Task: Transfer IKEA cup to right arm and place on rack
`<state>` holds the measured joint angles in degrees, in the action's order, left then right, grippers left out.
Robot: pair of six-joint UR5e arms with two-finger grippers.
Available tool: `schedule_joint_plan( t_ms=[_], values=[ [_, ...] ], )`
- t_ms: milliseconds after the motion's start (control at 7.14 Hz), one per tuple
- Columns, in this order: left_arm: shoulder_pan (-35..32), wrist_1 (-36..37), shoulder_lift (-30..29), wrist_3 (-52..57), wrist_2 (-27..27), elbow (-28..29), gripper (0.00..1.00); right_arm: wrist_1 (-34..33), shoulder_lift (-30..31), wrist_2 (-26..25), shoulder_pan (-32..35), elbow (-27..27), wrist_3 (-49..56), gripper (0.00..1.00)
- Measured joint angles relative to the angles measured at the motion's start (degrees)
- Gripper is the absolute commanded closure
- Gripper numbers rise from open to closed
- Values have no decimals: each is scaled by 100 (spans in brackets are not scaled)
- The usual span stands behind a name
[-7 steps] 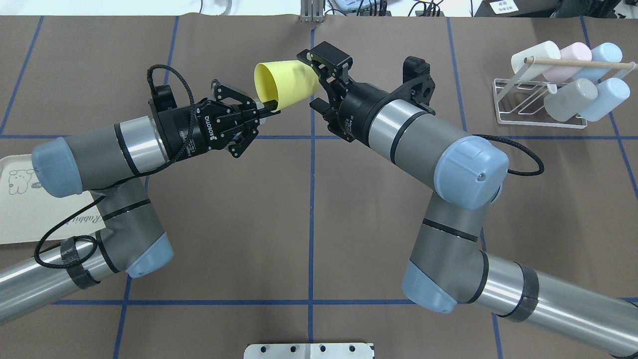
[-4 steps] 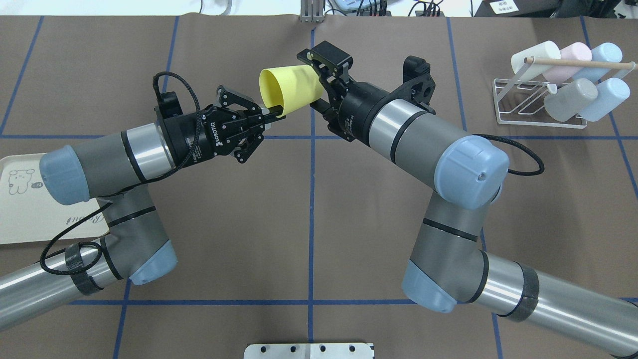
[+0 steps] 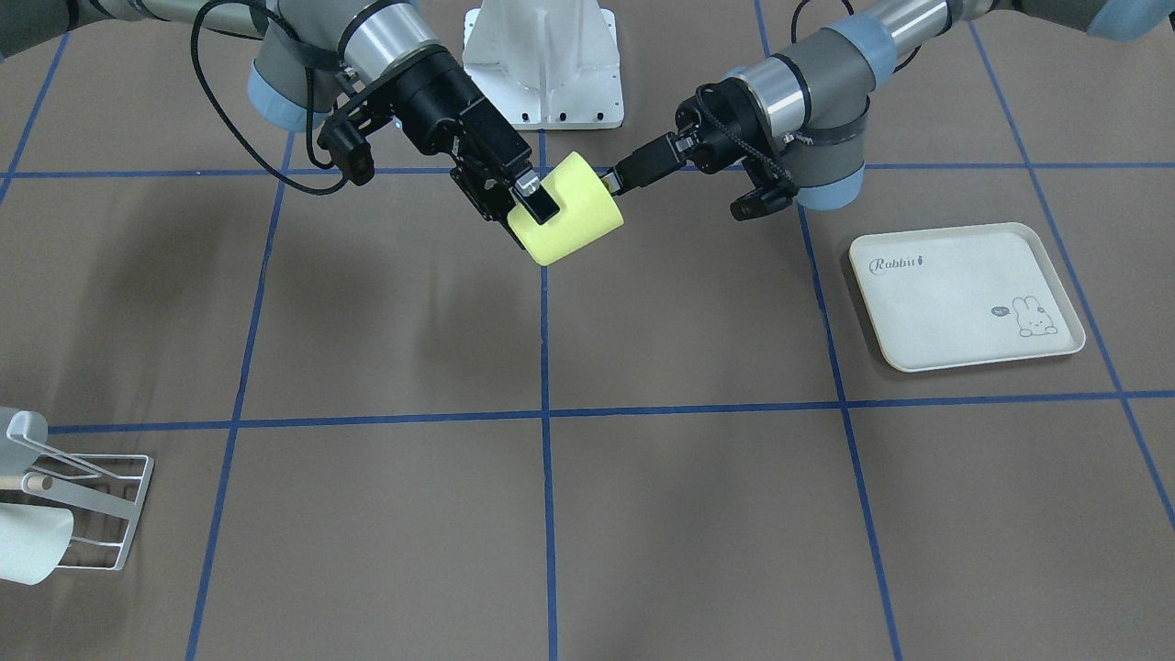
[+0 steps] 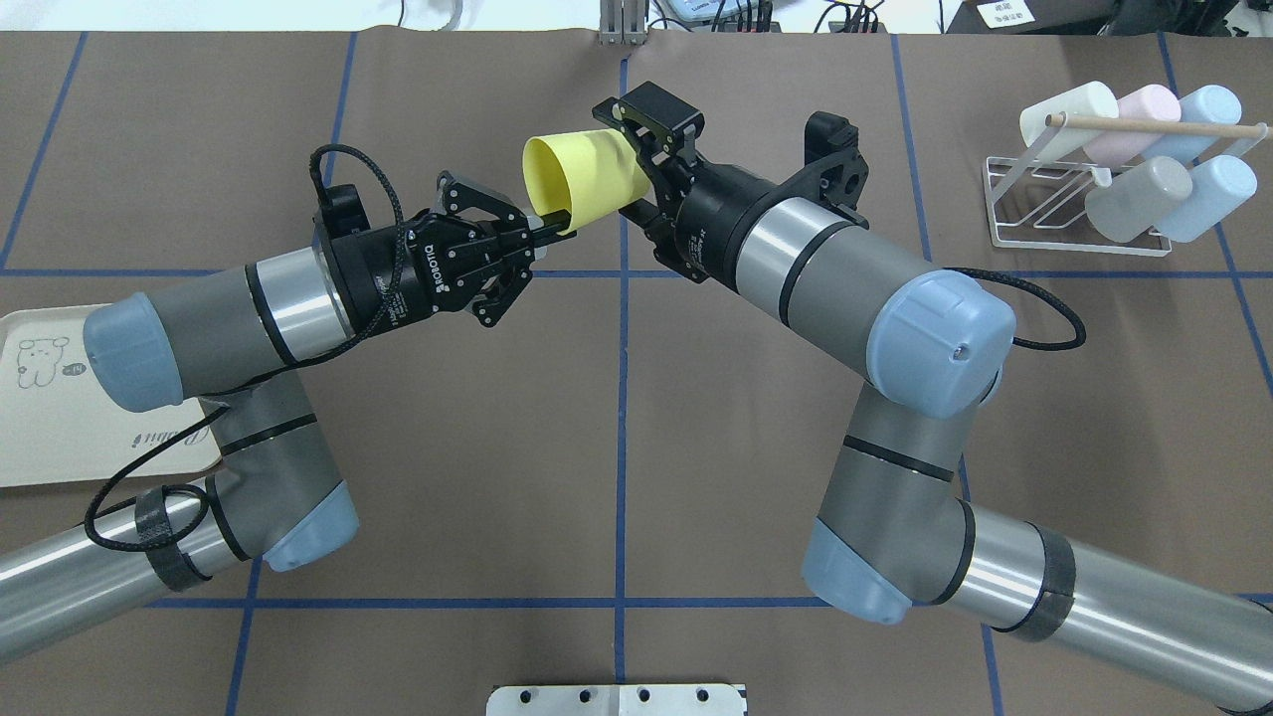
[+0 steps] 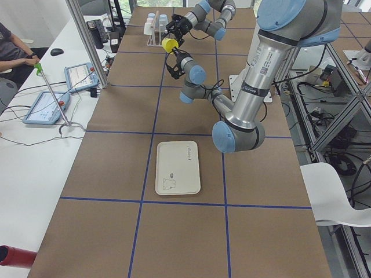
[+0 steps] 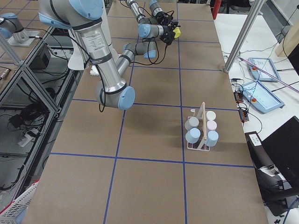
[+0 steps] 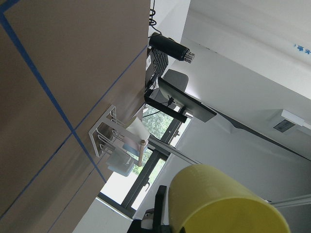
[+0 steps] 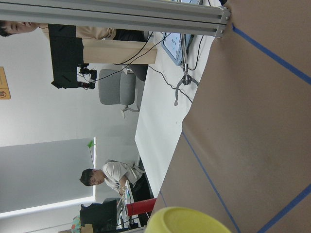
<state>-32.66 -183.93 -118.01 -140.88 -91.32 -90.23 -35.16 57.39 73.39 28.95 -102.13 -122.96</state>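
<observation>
The white wire rack (image 3: 87, 500) sits at eight o'clock in the front view, and the left edge cuts most of it off. From overhead, the left arm covers part of the cream rabbit tray (image 4: 45, 438) at nine o'clock. Both wrist views cut off the bottom of the yellow plastic cup (image 7: 221, 201). In both side views the grippers are too small to tell.

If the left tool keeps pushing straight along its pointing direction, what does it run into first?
The yellow cup: the left tool is already at its open rim. Beyond it, probably the right tool holding the cup's closed end.
</observation>
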Motion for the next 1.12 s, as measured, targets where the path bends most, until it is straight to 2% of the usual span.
schedule_joint_plan(
  t_ms=[561, 701, 841, 981, 1121],
  values=[
    [131, 12, -69, 19, 181, 5, 100, 0, 0, 0, 1, 7, 0, 1],
    [141, 14, -76, 24, 189, 10, 100, 0, 0, 0, 1, 8, 0, 24],
    [143, 15, -79, 25, 193, 15, 82, 0, 0, -1, 1, 9, 0, 99],
    [143, 21, -88, 24, 198, 18, 1, -2, 2, -3, 0, 10, -7, 100],
    [144, 44, -96, 28, 202, 15, 0, 2, 1, 2, 3, 4, -18, 100]
  ],
)
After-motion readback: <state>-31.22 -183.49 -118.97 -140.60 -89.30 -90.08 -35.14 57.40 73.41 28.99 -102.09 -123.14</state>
